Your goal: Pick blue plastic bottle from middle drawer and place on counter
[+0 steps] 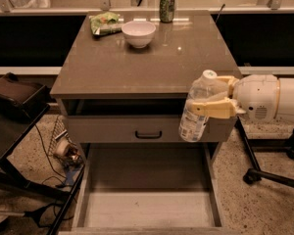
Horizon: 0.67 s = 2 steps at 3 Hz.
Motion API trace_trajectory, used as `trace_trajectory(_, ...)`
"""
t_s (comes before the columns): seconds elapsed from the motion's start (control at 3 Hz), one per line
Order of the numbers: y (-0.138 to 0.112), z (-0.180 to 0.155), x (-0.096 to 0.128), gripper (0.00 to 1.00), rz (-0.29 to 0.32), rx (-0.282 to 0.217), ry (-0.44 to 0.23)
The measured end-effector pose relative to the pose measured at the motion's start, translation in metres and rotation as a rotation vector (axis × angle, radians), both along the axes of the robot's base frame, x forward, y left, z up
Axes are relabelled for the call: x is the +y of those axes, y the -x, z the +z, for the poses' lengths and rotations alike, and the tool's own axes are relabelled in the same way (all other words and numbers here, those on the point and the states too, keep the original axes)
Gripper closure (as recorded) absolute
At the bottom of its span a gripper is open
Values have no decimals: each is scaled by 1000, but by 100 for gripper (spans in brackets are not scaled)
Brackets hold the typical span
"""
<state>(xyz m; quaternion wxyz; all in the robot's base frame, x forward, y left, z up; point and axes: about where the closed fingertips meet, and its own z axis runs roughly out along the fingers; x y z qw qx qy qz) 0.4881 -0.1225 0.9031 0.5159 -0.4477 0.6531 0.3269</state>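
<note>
My gripper (211, 96) comes in from the right on a white arm and is shut on the blue plastic bottle (195, 112), a clear bottle with a white cap and a bluish label. It holds the bottle upright in the air in front of the counter's front right corner, cap above the counter (137, 65) top. The middle drawer (147, 207) is pulled open below, and its pale floor shows nothing on it.
On the counter's far side stand a white bowl (138, 33), a green chip bag (105, 23) and a green soda can (166, 6). A closed drawer front with a black handle (148, 135) sits above the open drawer. A dark side table (12, 106) is at the left.
</note>
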Motion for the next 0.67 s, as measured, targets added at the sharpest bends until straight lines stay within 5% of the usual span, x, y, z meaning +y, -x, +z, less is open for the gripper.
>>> trace_trajectory(0.67, -19, 18, 2, 100, -23, -7, -11)
